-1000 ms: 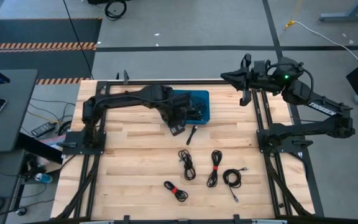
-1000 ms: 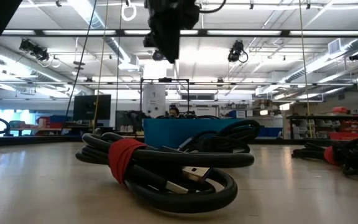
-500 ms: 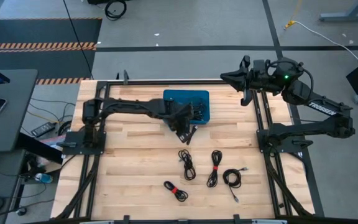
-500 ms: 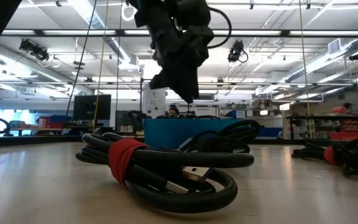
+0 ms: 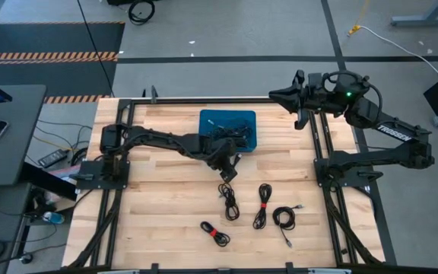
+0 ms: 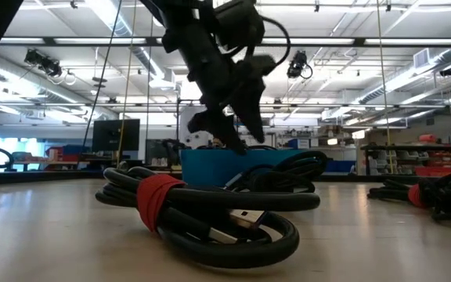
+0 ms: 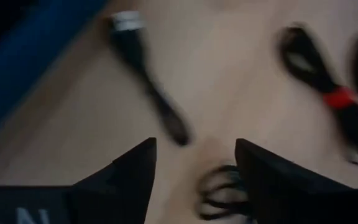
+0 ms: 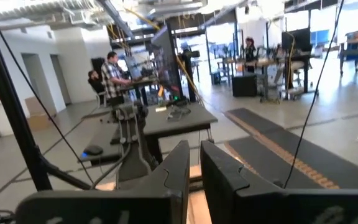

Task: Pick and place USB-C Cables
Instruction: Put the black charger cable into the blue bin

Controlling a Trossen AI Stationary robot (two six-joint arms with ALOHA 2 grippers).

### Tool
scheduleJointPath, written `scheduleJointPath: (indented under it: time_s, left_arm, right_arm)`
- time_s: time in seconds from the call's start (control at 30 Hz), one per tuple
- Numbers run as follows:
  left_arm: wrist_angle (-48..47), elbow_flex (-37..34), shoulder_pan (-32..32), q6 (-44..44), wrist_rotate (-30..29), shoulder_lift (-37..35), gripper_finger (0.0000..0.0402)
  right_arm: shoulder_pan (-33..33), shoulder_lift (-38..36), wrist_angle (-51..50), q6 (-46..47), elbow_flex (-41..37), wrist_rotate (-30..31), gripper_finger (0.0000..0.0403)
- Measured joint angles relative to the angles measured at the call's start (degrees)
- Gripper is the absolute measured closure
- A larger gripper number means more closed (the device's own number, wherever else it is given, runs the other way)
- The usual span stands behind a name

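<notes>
Grey concrete floor (image 5: 226,34) is surrounding the wooden table (image 5: 166,205). Hazard-striped black mats (image 5: 48,46) are lying beyond the table's left corner, with a dark desk (image 5: 6,137) just left of it. Ceiling strip lights (image 6: 116,19) are glowing overhead. People (image 8: 112,74) are standing at distant workbenches.

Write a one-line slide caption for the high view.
Left end effector open over loose USB-C cables beside the blue bin; right arm parked.

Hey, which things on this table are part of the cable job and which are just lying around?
Job:
blue bin
five loose cables: one, red-tied, coiled, front red-tied, short one by the bin
left gripper, open over the table

Not in use:
right gripper, parked at the far edge
</notes>
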Motion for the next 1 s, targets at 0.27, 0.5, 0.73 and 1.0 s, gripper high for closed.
scheduleJointPath:
  time_s: [0.27,0.5,0.73,1.0]
  left_arm:
    - [2.8,-0.4,-0.4,-5.4,-5.7,0.2,0.0187]
    - [5.1,-0.4,-1.1,-10.5,-6.5,0.2,0.0195]
    - [5.9,-0.3,-2.4,-13.3,-8.5,1.3,0.0196]
    - [8.7,-0.3,-3.1,-17.8,-9.3,7.1,0.0196]
  right_arm:
    - [0.0,0.0,-1.4,1.3,0.0,-1.2,0.0357]
    - [0.0,-0.1,-12.4,1.0,0.0,-0.8,0.0357]
    - [0.0,-0.1,-23.7,0.5,0.0,3.1,0.0364]
    - [0.0,-0.7,-14.2,-0.5,0.0,-4.2,0.0362]
